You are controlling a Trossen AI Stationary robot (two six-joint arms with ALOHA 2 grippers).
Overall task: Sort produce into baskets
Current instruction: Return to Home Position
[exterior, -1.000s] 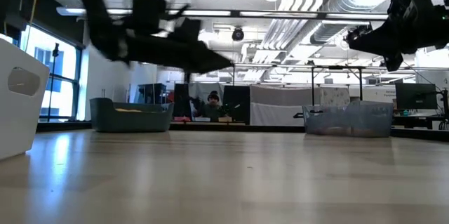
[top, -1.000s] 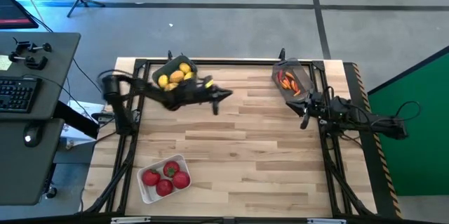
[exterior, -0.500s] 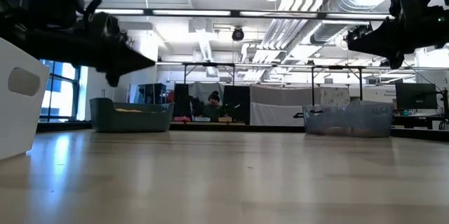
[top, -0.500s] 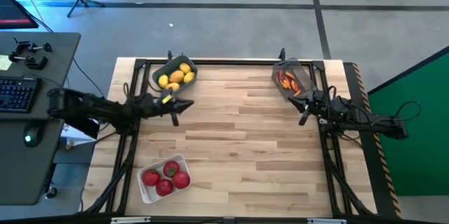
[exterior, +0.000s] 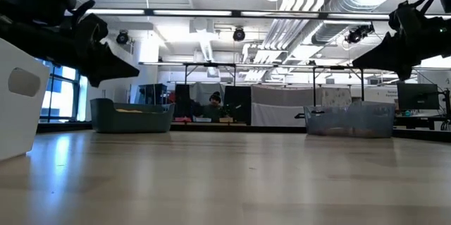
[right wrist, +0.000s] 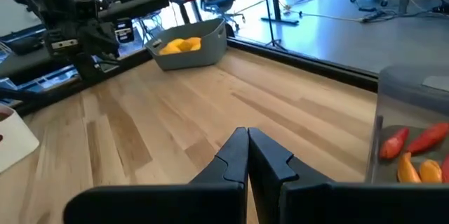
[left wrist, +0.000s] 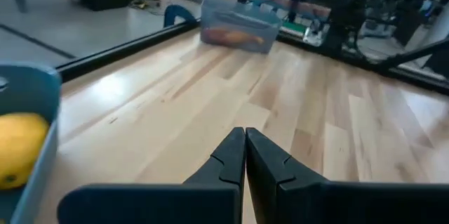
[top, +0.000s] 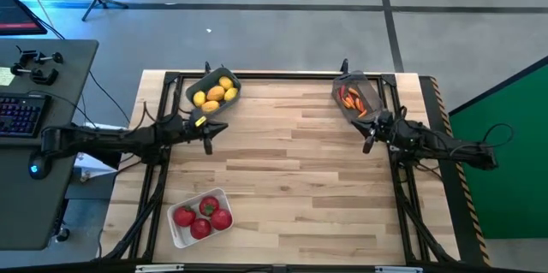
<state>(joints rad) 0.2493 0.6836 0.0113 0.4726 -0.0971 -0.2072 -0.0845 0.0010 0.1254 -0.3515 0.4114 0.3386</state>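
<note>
Table (top: 291, 179): carries three bins, two at the far edge, one at the near edge.
Far-left bin (top: 189, 93): lemons (top: 214, 95) inside.
Far-right bin (top: 370, 85): peppers (top: 349, 99) inside.
Near-left bin (top: 218, 194): round fruits (top: 201, 219) inside; well apart from the other two.
My left gripper (top: 208, 134): over the table's left side, just before the far-left bin.
My right gripper (top: 369, 136): over the right side, just before the far-right bin.

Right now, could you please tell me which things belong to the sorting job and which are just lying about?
Job: blue-grey plastic bin, yellow lemon-like fruits; white plastic bin, round red fruits; dark translucent bin, orange-red peppers; left gripper, right gripper, both shut.
Lying about: dark keyboard, grey desk.
</note>
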